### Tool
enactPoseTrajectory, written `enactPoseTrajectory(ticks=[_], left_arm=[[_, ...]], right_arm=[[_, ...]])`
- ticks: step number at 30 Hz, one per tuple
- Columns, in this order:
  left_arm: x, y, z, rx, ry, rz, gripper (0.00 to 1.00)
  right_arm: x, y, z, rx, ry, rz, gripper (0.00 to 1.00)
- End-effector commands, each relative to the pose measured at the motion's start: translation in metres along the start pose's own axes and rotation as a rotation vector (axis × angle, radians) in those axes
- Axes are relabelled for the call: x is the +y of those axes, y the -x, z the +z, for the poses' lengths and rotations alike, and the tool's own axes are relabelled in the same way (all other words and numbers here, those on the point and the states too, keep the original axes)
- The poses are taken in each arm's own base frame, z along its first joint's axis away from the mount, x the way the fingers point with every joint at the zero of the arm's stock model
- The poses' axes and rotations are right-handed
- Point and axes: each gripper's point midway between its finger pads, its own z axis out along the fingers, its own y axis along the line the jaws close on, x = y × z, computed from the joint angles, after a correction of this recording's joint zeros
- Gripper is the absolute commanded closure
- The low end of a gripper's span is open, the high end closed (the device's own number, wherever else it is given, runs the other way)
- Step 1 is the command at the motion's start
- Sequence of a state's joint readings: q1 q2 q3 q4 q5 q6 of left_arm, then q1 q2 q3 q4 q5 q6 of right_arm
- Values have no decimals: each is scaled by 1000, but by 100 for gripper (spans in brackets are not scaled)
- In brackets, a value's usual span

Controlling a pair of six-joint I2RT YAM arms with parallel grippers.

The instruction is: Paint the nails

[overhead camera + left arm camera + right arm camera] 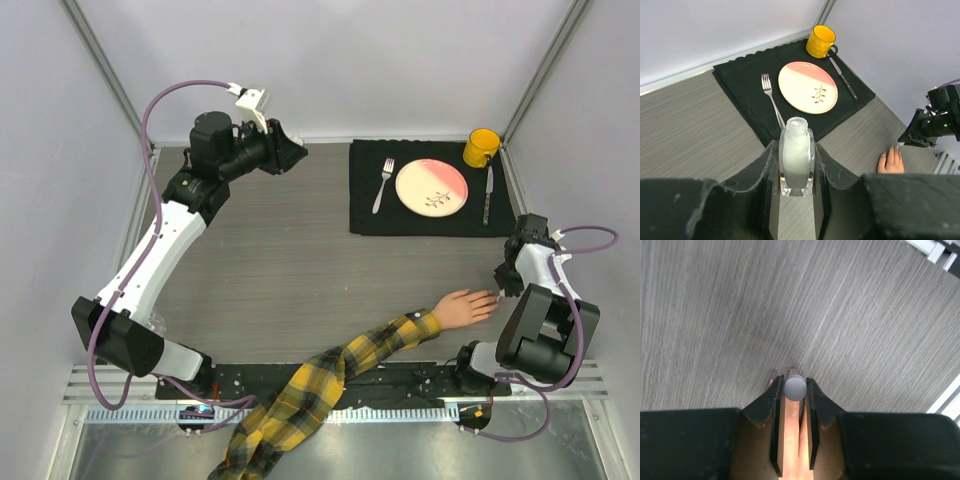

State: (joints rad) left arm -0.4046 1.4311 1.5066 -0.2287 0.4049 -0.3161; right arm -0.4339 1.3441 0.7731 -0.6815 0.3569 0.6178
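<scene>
The peach mannequin hand (463, 307) lies palm down on the table, its yellow-and-black plaid sleeve (380, 345) running toward the near edge. My right gripper (503, 283) hovers right over the fingertips, shut on a round white cap (795, 389). Below the cap, the fingers (790, 440) stretch out, and the nails (794, 371) peek out just past it with a pinkish tint. My left gripper (295, 152) is raised at the far left, shut on a small clear bottle (796, 165) with no cap, held upright. The hand (891, 161) also shows in the left wrist view.
A black placemat (430, 218) lies at the far right with a pink-and-cream plate (431, 186), a fork (383, 185), a knife (487, 195) and a yellow mug (481, 148). Grey walls close in the table on three sides.
</scene>
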Motion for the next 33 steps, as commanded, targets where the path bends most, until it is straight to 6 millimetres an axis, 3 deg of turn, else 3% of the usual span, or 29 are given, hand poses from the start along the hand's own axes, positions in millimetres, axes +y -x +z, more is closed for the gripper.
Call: enactPoseTrajectory(ticks=[1,14,21,33], left_arm=[[-16,25,-12,-75,-34,30,100],[-15,24,-12,-70,-32,38,100],[-15,22,-11,-68,-34,30,100],[-16,21,-13,-68,-37,23,100]], right_arm=[[11,31,-4,-88,15,12,100],[9,23,-4,-66,14,12,100],[7,5,-12,-15,32,21,100],[1,2,-16,-22,20,22,100]])
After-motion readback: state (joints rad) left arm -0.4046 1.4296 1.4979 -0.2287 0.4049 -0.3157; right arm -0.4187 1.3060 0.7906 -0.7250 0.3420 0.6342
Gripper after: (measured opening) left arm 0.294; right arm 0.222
